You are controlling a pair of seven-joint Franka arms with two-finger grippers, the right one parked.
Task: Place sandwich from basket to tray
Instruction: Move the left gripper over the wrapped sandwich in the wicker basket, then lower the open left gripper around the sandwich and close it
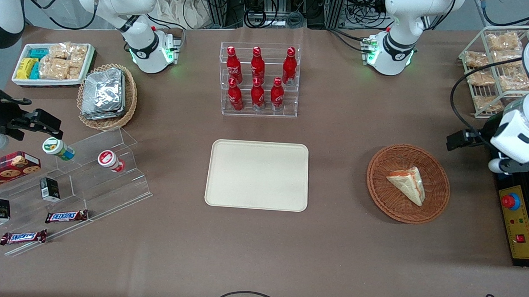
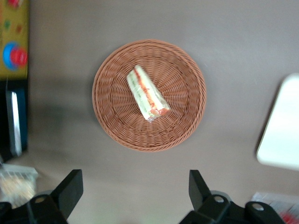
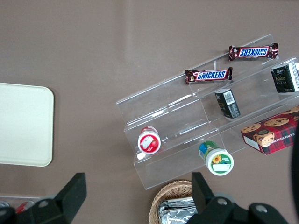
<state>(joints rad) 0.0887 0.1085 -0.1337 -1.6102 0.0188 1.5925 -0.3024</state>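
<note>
The sandwich (image 1: 407, 183), a wrapped white-bread wedge with orange-red and green filling, lies in the round brown wicker basket (image 1: 380, 196). In the left wrist view the sandwich (image 2: 147, 93) lies near the middle of the basket (image 2: 187, 70). My gripper (image 2: 134, 177) hangs open and empty above the bare table, just outside the basket's rim and farther from the front camera than the basket. In the front view the gripper (image 1: 462, 140) shows above the table beside the basket. The cream-beige tray (image 1: 257, 175) lies empty mid-table, toward the parked arm from the basket.
A clear rack of red bottles (image 1: 258, 79) stands farther from the front camera than the tray. A yellow control box (image 1: 518, 226) lies at the working arm's table end, with a wire rack of snack bags (image 1: 495, 69). Acrylic shelves (image 1: 89, 176) and a foil-packet basket (image 1: 107, 96) sit toward the parked arm.
</note>
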